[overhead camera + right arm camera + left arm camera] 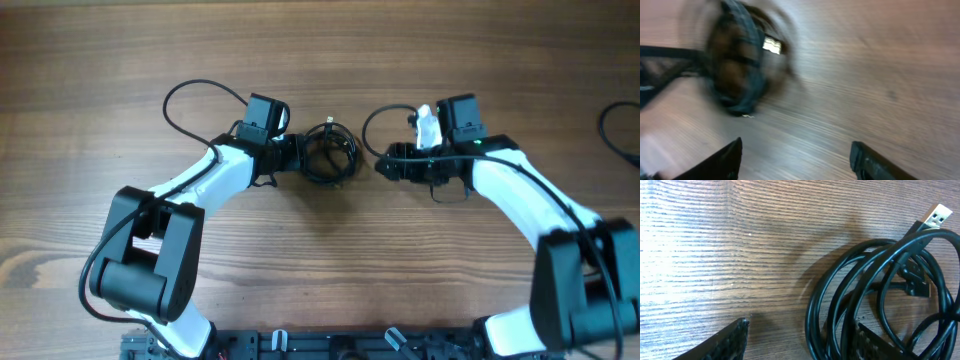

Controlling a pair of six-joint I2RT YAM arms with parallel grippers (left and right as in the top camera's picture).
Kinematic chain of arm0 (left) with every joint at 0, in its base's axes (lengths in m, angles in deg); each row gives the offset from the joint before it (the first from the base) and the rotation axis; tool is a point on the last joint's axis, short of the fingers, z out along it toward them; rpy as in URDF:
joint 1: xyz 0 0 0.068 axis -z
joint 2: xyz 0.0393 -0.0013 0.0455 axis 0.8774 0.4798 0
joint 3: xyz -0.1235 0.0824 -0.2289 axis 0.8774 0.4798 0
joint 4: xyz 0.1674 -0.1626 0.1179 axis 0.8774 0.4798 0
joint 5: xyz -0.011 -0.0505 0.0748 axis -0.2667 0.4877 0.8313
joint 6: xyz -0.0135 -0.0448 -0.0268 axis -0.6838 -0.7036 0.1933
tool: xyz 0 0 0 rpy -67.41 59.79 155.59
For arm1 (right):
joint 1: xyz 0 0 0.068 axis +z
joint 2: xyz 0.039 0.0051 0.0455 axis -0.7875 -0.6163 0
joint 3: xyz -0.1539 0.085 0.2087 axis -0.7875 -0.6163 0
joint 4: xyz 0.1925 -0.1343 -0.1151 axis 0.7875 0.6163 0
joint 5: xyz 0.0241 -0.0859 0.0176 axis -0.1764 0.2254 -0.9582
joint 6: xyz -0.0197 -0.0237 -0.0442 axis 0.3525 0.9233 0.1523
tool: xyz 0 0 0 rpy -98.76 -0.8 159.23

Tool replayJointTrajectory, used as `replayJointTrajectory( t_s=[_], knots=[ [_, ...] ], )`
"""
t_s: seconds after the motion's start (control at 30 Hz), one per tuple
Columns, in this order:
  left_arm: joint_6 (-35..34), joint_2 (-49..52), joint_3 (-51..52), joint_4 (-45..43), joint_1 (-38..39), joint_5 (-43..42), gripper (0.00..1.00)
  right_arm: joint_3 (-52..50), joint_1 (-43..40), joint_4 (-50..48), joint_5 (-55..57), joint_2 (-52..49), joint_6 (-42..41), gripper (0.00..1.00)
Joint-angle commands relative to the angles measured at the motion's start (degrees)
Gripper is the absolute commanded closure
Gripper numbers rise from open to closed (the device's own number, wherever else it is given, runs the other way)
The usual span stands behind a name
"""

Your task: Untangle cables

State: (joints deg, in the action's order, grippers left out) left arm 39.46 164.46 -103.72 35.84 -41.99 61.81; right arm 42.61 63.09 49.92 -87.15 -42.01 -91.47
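Note:
The cables (330, 153) are a small coil of thin black cords lying on the wooden table between my two grippers. In the left wrist view the coil (880, 305) fills the right side, with a silver USB plug (935, 216) sticking up. My left gripper (297, 153) is open at the coil's left edge; one finger reaches under or through the loops, the other stands clear on bare wood (800, 335). My right gripper (385, 163) is open and empty, a short way right of the coil. In the right wrist view the coil (740, 65) is blurred, ahead of the open fingers (797, 155).
A loose black wire (618, 132) curves in at the table's far right edge. Thicker black arm wires loop behind each wrist (195, 95). The arm bases stand at the table's front edge (150, 270).

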Motion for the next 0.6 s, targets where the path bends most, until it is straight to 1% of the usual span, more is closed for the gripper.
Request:
replayJointTrajectory(
  t_s=[0.0, 0.03, 0.1, 0.17, 0.2, 0.3, 0.37, 0.4, 0.43, 0.5, 0.57],
  knots=[
    [-3.63, 0.83, -0.26, -0.37, -0.33, 1.73, 0.31, 0.02, 3.08, -2.49, -5.22, 3.39, 2.73, 0.26],
    [-3.63, 1.03, -0.26, -0.37, -0.31, 1.70, 0.30, 0.02, 5.03, -3.30, -3.17, 2.91, 2.64, 0.24],
    [-3.63, 1.40, -0.26, -0.42, -0.31, 1.70, 0.29, 0.02, 7.08, -4.26, -1.27, 2.23, 2.08, 0.24],
    [-3.63, 1.44, -0.26, -0.55, -0.31, 1.68, 0.26, 0.02, 9.22, -5.35, 2.23, 1.49, -0.61, 0.25],
    [-3.63, 1.44, -0.26, -0.59, -0.31, 1.20, 0.25, 0.02, 10.73, -5.88, 5.84, 0.90, -2.62, 0.26],
    [-3.61, 1.44, -0.26, -0.59, -0.33, 0.83, 0.20, 0.02, 13.88, -8.59, 15.04, -1.77, -8.79, 0.22],
    [-3.61, 1.44, -0.26, -0.57, -0.31, 0.83, 0.20, 0.02, 14.14, -10.27, 15.52, -3.69, -9.40, 0.25],
    [-3.61, 1.44, -0.26, -0.57, -0.31, 0.81, 0.20, 0.02, 14.14, -10.62, 15.52, -4.11, -9.77, 0.30],
    [-3.63, 1.44, -0.26, -0.57, -0.31, 0.83, 0.19, 0.02, 14.14, -11.32, 15.50, -4.92, -10.95, 0.39],
    [-3.61, 1.44, -0.26, -0.52, -0.31, 0.76, 0.17, 0.02, 14.14, -13.27, 15.50, -6.47, -12.31, 0.65],
    [-3.58, 1.42, -0.28, -0.35, -0.33, -0.04, 0.17, 0.02, 14.14, -14.51, 14.23, -6.80, -12.17, 0.96]
  ],
)
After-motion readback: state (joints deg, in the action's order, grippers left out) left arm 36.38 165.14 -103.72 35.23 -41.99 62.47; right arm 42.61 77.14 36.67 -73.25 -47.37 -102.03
